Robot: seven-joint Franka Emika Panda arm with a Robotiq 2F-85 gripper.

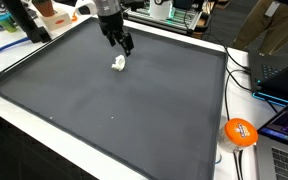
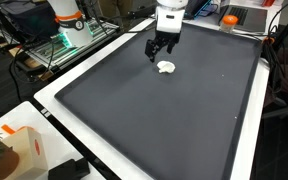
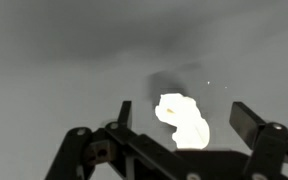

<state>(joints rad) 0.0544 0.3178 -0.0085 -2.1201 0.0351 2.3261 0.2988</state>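
A small white lumpy object [image 1: 119,63] lies on the dark grey mat [image 1: 134,100]; it also shows in an exterior view [image 2: 166,67] and in the wrist view [image 3: 182,121]. My gripper [image 1: 123,45] hovers just above and behind it, also seen in an exterior view [image 2: 160,52]. In the wrist view the two fingers stand apart with the white object between them on the mat; the gripper [image 3: 184,115] is open and holds nothing.
The mat has a dark border [image 2: 54,90]. An orange round object [image 1: 240,132] and a laptop [image 1: 284,70] sit beside the mat with cables. An orange and white box [image 2: 19,150] stands at a near corner. Clutter lines the far edge.
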